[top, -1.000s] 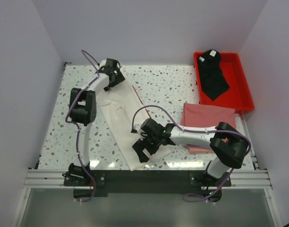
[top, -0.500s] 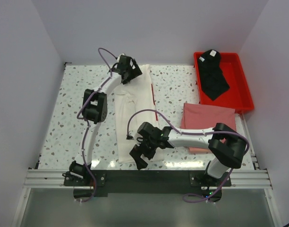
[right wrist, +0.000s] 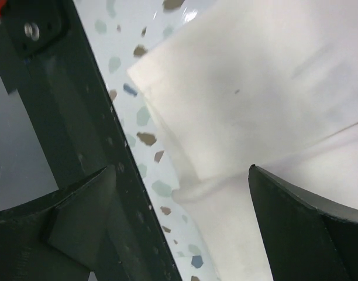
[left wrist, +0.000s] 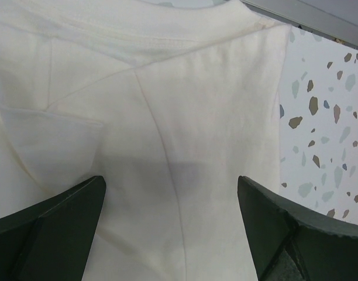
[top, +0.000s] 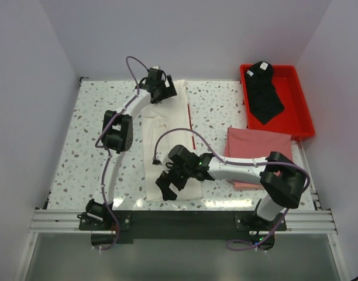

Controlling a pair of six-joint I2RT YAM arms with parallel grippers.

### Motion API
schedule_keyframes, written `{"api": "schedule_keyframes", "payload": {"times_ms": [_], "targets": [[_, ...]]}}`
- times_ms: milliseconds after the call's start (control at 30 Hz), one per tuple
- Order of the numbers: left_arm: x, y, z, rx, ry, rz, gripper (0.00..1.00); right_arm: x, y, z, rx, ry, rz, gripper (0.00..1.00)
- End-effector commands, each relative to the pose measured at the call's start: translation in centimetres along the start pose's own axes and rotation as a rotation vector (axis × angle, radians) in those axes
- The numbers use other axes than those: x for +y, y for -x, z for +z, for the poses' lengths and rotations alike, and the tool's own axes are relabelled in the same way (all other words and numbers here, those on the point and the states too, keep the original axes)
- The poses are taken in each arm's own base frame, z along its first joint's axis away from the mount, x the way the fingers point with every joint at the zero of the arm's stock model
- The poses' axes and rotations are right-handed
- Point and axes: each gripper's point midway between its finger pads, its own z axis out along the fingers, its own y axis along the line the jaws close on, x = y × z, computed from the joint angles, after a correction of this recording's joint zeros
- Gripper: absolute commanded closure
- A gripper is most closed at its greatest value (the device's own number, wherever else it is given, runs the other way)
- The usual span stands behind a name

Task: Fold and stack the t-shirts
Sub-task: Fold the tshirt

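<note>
The white t-shirt lies as a long folded strip down the table's middle left, a thin red edge of its print showing along its right side. My left gripper is open over its far end; the left wrist view shows the white cloth between the spread fingers. My right gripper is open over its near end, by the table's front edge; the right wrist view shows the shirt's corner. A folded pink shirt lies at the right. A black shirt lies in the red tray.
The red tray stands at the far right corner. A black rail runs along the near table edge and shows in the right wrist view. Grey walls enclose the speckled table on three sides.
The white shirt was swung from a slanted lie to a straight strip. Both grippers have let go of it; the right gripper has shifted slightly left at the near end.
</note>
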Motion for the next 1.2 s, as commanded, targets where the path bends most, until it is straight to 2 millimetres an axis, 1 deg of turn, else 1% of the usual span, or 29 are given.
{"api": "schedule_keyframes", "payload": {"times_ms": [0,33,67,100,133,167,200,233,267,300,333,367,400,433,467,500,533,567,600,633,667,700,833,900,967,1000,1033,1100,1167], "targets": [[-4.1,5.0,-5.5,-0.090,-0.086,0.077,0.00,-1.6,7.7,-3.5,-0.240,-0.057,-0.008,0.01],[-5.2,6.5,-7.5,-0.124,-0.110,0.083,0.00,-2.3,8.3,-4.1,-0.265,-0.067,0.014,0.01],[-5.1,6.6,-8.2,-0.129,-0.109,0.101,0.00,-4.0,9.0,-5.2,-0.300,-0.095,0.057,0.01],[-6.2,8.1,-10.9,-0.168,-0.133,0.111,0.00,-4.7,9.6,-6.3,-0.333,-0.112,0.066,0.01],[-6.3,8.4,-12.1,-0.181,-0.136,0.118,0.00,-6.0,10.1,-7.3,-0.364,-0.162,0.083,0.01],[-4.9,7.0,-11.8,-0.167,-0.110,0.141,0.00,-8.1,10.3,-8.5,-0.392,-0.210,0.111,0.01],[-5.5,8.2,-14.8,-0.215,-0.124,0.146,0.00,-8.9,10.9,-9.6,-0.426,-0.241,0.119,0.01],[-4.9,8.2,-15.5,-0.229,-0.101,0.146,0.00,-10.1,10.9,-10.3,-0.441,-0.276,0.143,0.01],[-3.0,6.3,-15.3,-0.202,-0.054,0.159,0.00,-12.5,11.0,-11.5,-0.467,-0.341,0.189,0.01],[-3.2,6.9,-17.6,-0.234,-0.053,0.157,0.00,-14.1,10.7,-12.0,-0.469,-0.381,0.227,0.01],[-2.3,6.6,-18.3,-0.238,-0.028,0.156,0.00,-15.4,10.7,-12.7,-0.477,-0.416,0.259,0.01],[-0.5,4.7,-18.0,-0.209,0.019,0.154,0.00,-17.8,10.9,-14.1,-0.499,-0.475,0.306,0.01],[0.3,4.2,-18.6,-0.208,0.038,0.145,0.00,-18.8,10.4,-14.6,-0.491,-0.506,0.337,0.01],[0.5,4.5,-20.4,-0.236,0.044,0.137,0.00,-20.0,10.3,-14.8,-0.488,-0.539,0.355,0.01],[2.4,2.5,-20.2,-0.216,0.086,0.134,0.00,-21.2,10.6,-15.8,-0.506,-0.578,0.367,0.01],[2.9,2.1,-20.7,-0.223,0.092,0.131,0.00,-22.1,10.6,-16.2,-0.508,-0.622,0.370,0.01],[2.9,2.4,-22.2,-0.257,0.083,0.132,0.00,-22.7,10.7,-16.4,-0.508,-0.644,0.366,0.01],[4.2,1.1,-22.2,-0.245,0.107,0.133,0.00,-23.1,11.3,-16.8,-0.519,-0.656,0.357,0.01],[4.5,0.8,-22.6,-0.247,0.114,0.133,0.00,-24.3,11.0,-17.5,-0.514,-0.732,0.377,0.01],[4.6,0.9,-23.7,-0.260,0.112,0.130,0.00,-24.8,11.3,-18.1,-0.519,-0.763,0.386,0.01],[5.5,0.1,-23.7,-0.251,0.134,0.127,0.00,-25.6,10.8,-18.2,-0.509,-0.793,0.398,0.01],[5.5,0.3,-24.6,-0.271,0.132,0.122,0.00,-26.1,10.8,-18.4,-0.522,-0.821,0.405,0.01],[6.9,-0.5,-25.6,-0.282,0.152,0.105,0.00,-27.0,9.9,-17.5,-0.521,-0.803,0.458,0.01],[6.9,-0.7,-26.1,-0.283,0.144,0.100,0.00,-27.3,9.5,-17.4,-0.513,-0.806,0.475,0.01],[7.1,-1.7,-26.1,-0.262,0.128,0.081,0.00,-27.1,9.2,-17.2,-0.519,-0.789,0.494,0.01],[6.9,-1.9,-26.5,-0.265,0.114,0.073,0.00,-26.7,9.5,-17.4,-0.536,-0.773,0.491,0.01],[7.3,-2.7,-26.4,-0.248,0.116,0.059,0.00,-26.4,9.4,-17.1,-0.537,-0.753,0.495,0.01],[7.3,-3.1,-27.2,-0.246,0.105,0.039,0.00,-25.6,9.2,-16.8,-0.529,-0.713,0.496,0.01],[7.7,-4.7,-27.3,-0.206,0.106,0.010,0.00,-24.8,8.8,-16.5,-0.517,-0.678,0.502,0.01]]}}
